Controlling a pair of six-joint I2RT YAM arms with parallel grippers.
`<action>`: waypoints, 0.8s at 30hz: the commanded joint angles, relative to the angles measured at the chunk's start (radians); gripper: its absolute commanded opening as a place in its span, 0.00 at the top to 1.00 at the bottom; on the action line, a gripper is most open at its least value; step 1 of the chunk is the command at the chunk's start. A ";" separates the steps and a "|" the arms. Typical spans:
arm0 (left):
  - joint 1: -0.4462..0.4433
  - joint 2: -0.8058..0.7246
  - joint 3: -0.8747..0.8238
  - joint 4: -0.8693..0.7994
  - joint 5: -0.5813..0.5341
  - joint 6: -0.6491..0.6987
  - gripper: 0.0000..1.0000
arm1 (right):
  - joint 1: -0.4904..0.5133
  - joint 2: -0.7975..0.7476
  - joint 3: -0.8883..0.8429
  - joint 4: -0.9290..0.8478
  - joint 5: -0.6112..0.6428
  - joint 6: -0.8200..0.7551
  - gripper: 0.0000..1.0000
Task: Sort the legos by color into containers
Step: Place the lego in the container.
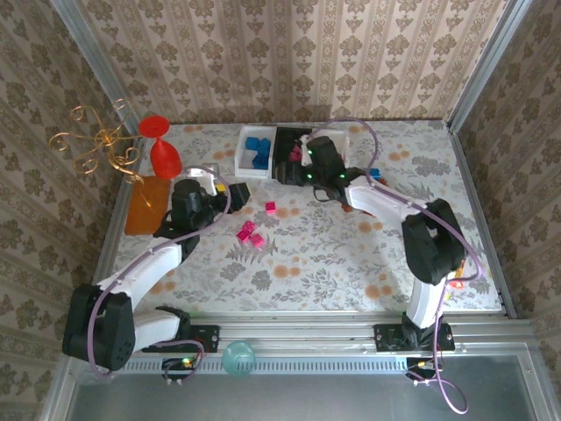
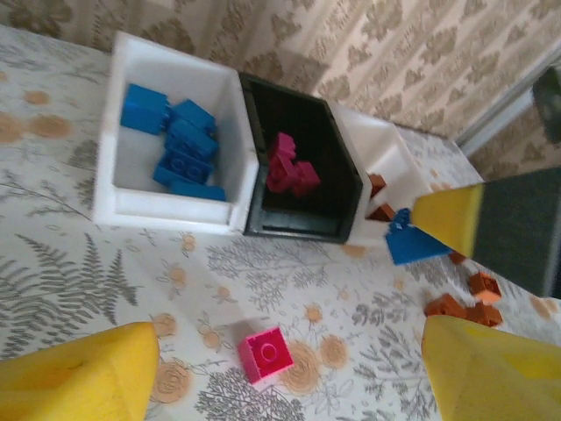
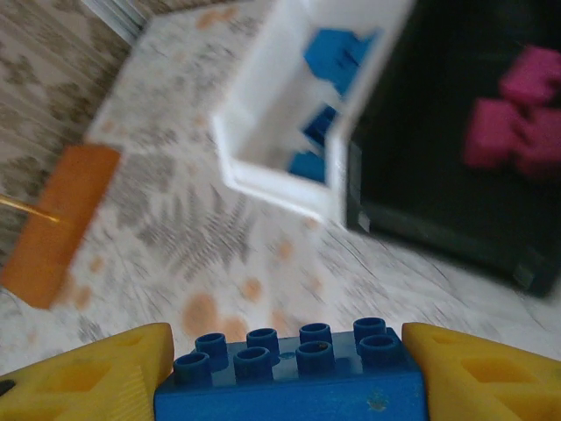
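Observation:
Three containers stand in a row at the back: a white bin (image 2: pixel 105 167) with blue legos (image 2: pixel 175 140), a black bin (image 2: pixel 346 175) with pink legos (image 2: pixel 289 167), and a white bin (image 2: pixel 386 145) with orange-brown ones. My right gripper (image 3: pixel 289 368) is shut on a blue lego (image 3: pixel 294 381), raised in front of the bins; this brick (image 2: pixel 414 243) also shows in the left wrist view. My left gripper (image 2: pixel 285 377) is open above a single pink lego (image 2: pixel 266 353) on the cloth. More pink legos (image 1: pixel 252 233) lie loose.
Orange-brown legos (image 2: pixel 465 303) lie on the cloth to the right of the bins. A red goblet (image 1: pixel 160 145), a gold wire ornament (image 1: pixel 101 145) and a flat orange mat (image 1: pixel 145 203) stand at the left. A loose blue brick (image 1: pixel 375 173) lies behind the right arm.

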 commanded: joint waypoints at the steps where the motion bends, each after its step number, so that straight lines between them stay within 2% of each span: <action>1: 0.020 -0.035 -0.027 -0.040 0.008 -0.048 0.20 | 0.008 0.135 0.124 0.095 -0.012 0.068 0.35; 7: 0.025 -0.092 -0.060 -0.061 0.016 -0.064 0.20 | 0.007 0.389 0.425 0.088 0.035 0.063 0.35; 11: 0.026 -0.130 -0.070 -0.105 0.020 -0.054 0.20 | 0.005 0.543 0.656 0.014 0.013 0.068 0.34; 16: 0.028 -0.166 -0.087 -0.131 0.015 -0.048 0.20 | 0.004 0.670 0.928 -0.137 -0.004 0.050 0.25; 21: 0.028 -0.170 -0.096 -0.129 0.029 -0.049 0.20 | -0.002 0.614 0.938 -0.183 -0.030 0.000 0.18; 24: 0.024 -0.165 -0.102 -0.107 0.052 -0.057 0.20 | -0.008 0.510 0.831 -0.186 -0.051 -0.039 0.17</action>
